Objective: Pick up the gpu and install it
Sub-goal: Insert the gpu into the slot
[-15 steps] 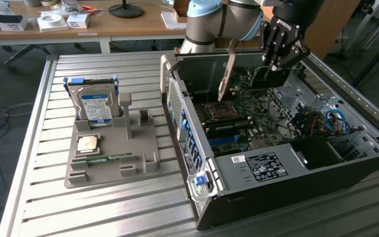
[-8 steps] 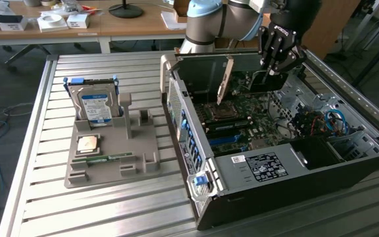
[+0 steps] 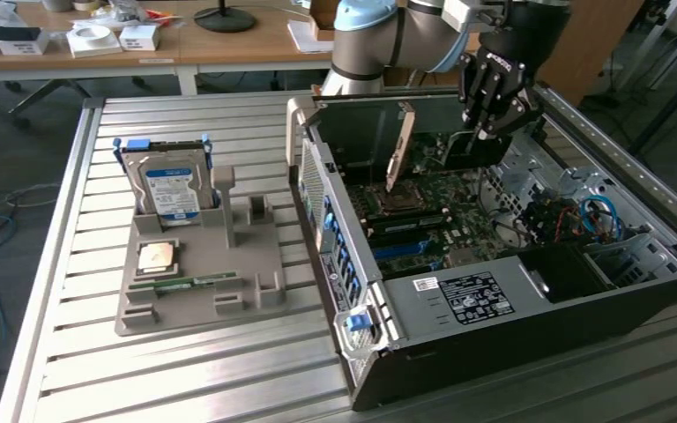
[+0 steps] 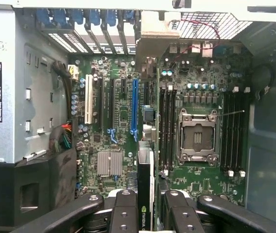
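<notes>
Black claw [image 3: 494, 130] pinching thin dark rectangular gpu card [image 3: 472, 152] by upper edge. Card hangs upright inside open dark computer case [image 3: 492, 352], over green motherboard [image 4: 196, 184]. Looks light, stiff, fragile; best held by bare edges, clear of components.

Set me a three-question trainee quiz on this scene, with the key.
1. True or false: the hard drive stands upright in the grey holder, outside the computer case.
2. The gripper holds: A) the hard drive; B) the gpu; C) nothing.
3. Fill in: the gpu is held above the ___ inside the open case.
Key: 1 true; 2 B; 3 motherboard.
</notes>
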{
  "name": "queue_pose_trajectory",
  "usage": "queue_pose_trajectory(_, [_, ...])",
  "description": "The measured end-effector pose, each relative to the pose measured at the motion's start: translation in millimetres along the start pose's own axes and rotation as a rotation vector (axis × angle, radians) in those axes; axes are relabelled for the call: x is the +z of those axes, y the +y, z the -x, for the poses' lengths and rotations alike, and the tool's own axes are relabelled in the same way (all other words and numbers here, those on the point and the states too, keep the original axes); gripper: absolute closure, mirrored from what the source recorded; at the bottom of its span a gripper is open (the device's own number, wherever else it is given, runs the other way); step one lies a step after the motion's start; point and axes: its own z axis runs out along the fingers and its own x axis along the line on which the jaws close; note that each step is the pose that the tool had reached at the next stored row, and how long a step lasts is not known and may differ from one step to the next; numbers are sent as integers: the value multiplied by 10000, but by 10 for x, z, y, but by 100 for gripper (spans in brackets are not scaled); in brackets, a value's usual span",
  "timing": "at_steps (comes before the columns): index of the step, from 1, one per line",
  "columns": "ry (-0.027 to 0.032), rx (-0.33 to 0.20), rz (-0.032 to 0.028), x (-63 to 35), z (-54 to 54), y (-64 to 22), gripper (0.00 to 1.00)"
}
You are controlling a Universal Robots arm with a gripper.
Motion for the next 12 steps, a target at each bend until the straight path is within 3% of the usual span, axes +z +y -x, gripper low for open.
queue_pose_trajectory(12, [-11,1,-1,58,1,-1,74])
